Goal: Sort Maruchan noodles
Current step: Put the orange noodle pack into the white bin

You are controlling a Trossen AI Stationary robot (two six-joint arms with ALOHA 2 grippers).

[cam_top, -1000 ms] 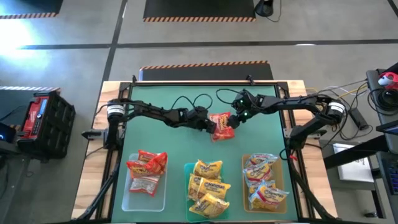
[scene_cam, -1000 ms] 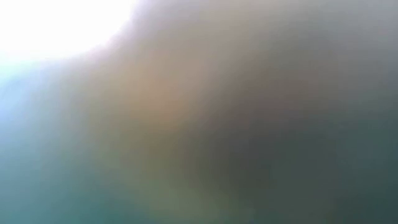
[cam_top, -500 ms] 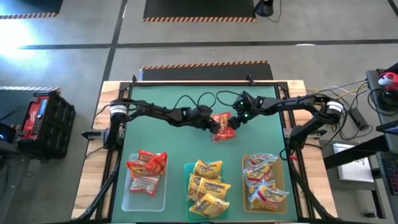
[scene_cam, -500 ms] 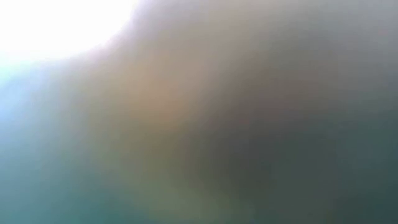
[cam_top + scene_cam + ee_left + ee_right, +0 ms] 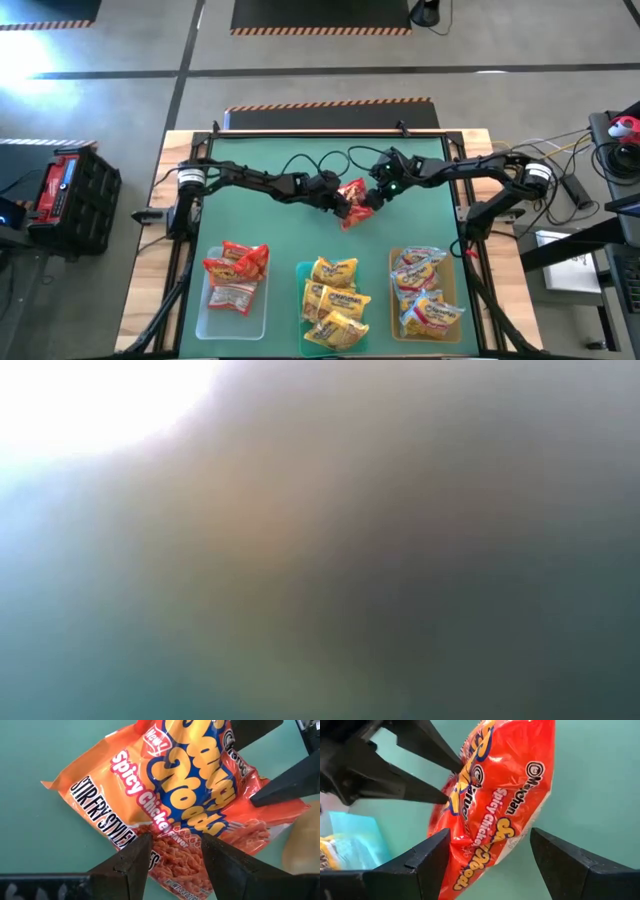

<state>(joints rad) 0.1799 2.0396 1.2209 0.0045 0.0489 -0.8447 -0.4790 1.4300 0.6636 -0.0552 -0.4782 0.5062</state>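
Currently mid-handover over worktop (image 5: 260, 225) centre, well behind teal tray (image 5: 304, 272): red Spicy Chicken packet (image 5: 352, 198) held by left gripper only, right one open around it. Left gripper (image 5: 172, 852) clamped on packet's edge, fingers (image 5: 131, 862) part open w/ wrapper betw. them. Right gripper (image 5: 490, 855) spread wide either side of packet, not squeezing. Other packets already sorted: red ones in clear tray (image 5: 207, 310) left of teal tray, yellow in teal, white-red label ones in amber tray (image 5: 392, 300) to its right. Risks, judged only: thin edge grip on crinkly film, so could slip or twist out if pulled fast; two grippers crowded, so possible finger clash or torn wrapper; drop short of clear tray if carried loose. Low view shows nothing usable.
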